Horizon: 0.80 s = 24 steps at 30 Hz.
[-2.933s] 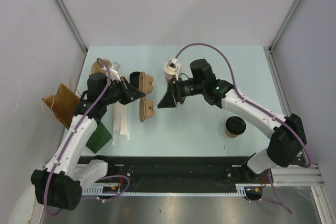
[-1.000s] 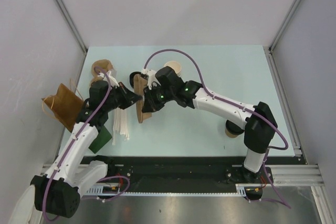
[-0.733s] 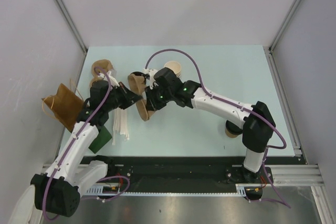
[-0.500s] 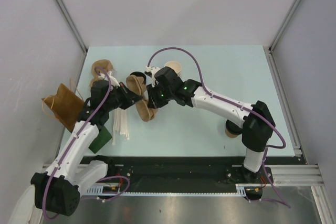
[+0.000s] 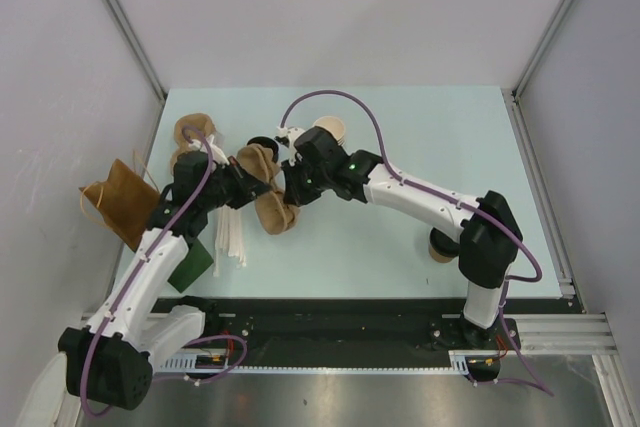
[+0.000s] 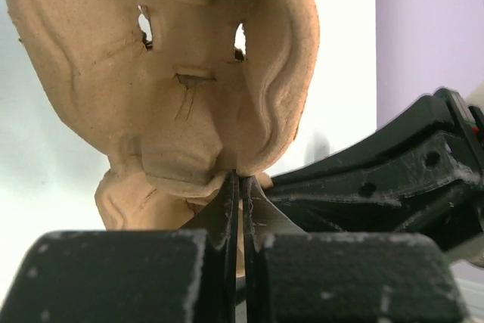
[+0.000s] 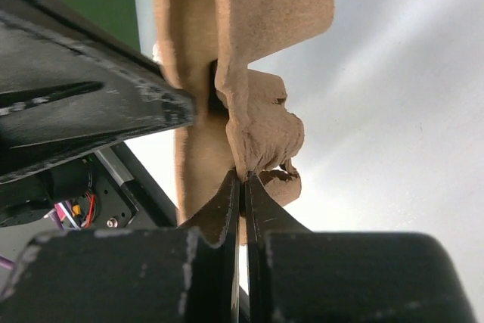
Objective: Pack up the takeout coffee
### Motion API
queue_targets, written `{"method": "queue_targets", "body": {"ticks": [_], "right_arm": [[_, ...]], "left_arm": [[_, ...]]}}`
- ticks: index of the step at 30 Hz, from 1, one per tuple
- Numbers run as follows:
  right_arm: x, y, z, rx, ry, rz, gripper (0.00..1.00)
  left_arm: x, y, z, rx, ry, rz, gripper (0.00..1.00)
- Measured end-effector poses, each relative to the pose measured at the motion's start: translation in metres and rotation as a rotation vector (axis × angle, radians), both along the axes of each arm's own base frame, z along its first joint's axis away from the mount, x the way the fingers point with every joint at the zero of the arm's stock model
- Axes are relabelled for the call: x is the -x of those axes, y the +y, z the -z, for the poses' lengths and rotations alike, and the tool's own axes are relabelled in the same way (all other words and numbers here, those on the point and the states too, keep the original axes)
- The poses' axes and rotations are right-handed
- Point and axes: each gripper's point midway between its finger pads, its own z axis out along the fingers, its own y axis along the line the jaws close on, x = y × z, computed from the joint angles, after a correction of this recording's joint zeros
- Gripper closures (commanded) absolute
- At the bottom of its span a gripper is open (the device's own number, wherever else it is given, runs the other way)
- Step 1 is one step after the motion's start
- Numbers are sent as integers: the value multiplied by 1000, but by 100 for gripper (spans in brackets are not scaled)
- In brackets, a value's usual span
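A tan moulded-pulp cup carrier (image 5: 268,205) hangs between my two grippers at the table's left centre. My left gripper (image 5: 256,179) is shut on its left edge; in the left wrist view (image 6: 240,179) the jaws pinch a thin rim of the carrier (image 6: 189,73). My right gripper (image 5: 286,189) is shut on its right edge, also seen in the right wrist view (image 7: 243,179) pinching the carrier (image 7: 257,51). The takeout coffee (image 5: 437,250) stands at the right, only its right edge hidden behind my right forearm. The green bag (image 5: 190,262) stands open at the front left.
The green bag's brown inside shows at the left edge. More pulp carriers (image 5: 192,130) sit at the back left. A stack of nested tan cups (image 5: 328,131) stands behind my right gripper. White sticks (image 5: 232,232) lie under the left arm.
My right gripper came across from the centre and shut on the carrier. Over the last second the carrier turned from standing on edge to a flatter tilt between both grippers.
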Motion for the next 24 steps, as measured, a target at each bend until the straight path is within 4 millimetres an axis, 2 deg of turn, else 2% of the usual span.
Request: {"method": "queue_targets", "body": {"ticks": [4,11,15,19,24], "right_arm": [[-10,-7,1,-1,5,27,100],[-49,-38,7,-2,22,136,100],[-49,-44,9,-7,32,141,100],[-34,-41,3,-29,39,103,100],[-23,-37,-5,-54,35,69,100]], "left_arm": [[1,4,-9,-50,-25,16,100],[10,9,-35,-148,-79,80,100],[17,14,-53,-203,-104,110,100],[9,21,-96,-277,-199,113,100],[-25,39,-151,-435,-327,54,100]]}}
